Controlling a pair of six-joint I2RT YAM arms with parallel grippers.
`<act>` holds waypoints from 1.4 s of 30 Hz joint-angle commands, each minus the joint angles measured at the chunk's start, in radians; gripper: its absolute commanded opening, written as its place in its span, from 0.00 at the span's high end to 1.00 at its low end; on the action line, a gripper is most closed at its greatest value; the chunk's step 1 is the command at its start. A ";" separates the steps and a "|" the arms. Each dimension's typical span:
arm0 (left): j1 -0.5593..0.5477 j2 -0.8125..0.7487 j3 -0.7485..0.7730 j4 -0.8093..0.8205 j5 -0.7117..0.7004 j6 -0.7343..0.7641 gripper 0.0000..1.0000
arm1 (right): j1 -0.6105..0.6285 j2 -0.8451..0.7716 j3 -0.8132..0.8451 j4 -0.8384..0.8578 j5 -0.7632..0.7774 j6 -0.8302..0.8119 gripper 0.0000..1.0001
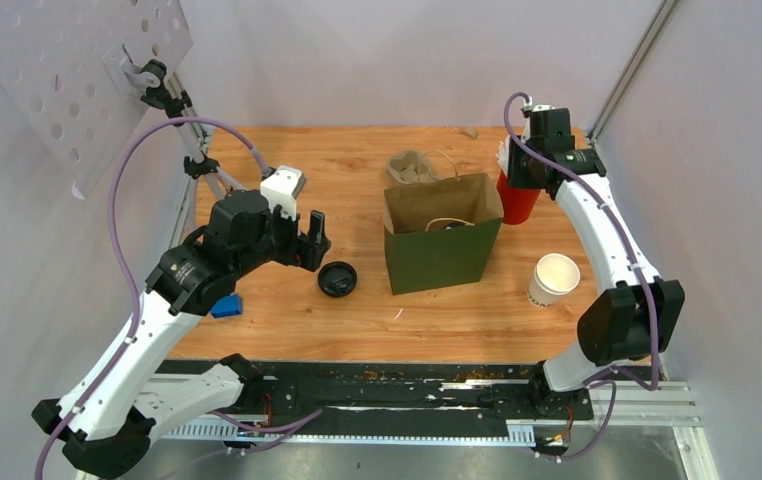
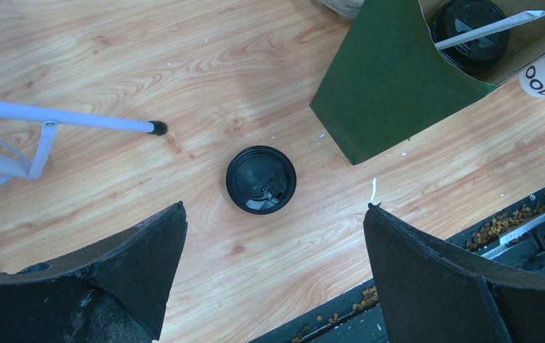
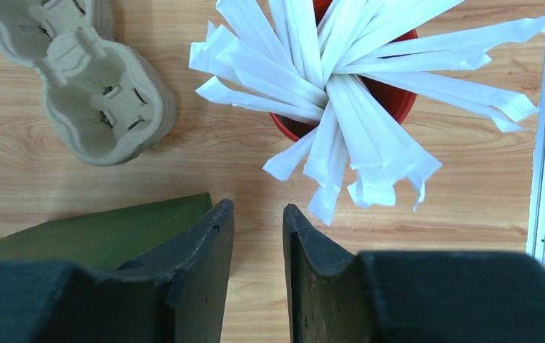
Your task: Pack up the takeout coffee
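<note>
Top external view shows bare wood-grain table (image 1: 287,330) open near and left of the creased green paper bag (image 1: 442,255). One lidded cup (image 2: 470,28) sits inside the bag. The other white paper cup (image 1: 555,278) stands lidless to its right. A round black lid (image 2: 261,179) lies flat to the left of the bag. The left gripper (image 2: 275,211) hangs spread wide over the lid, empty. The right gripper (image 3: 257,243), its jaws narrow and empty, hovers beside the white stirrers (image 3: 334,78) in the red cup (image 3: 391,107), close to the right wall. A moulded pulp carrier (image 3: 91,78) lies beyond the bag.
</note>
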 commanded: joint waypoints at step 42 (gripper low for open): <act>0.004 -0.012 0.033 -0.002 -0.016 0.012 0.00 | 0.000 0.132 0.113 0.050 0.154 -0.162 0.99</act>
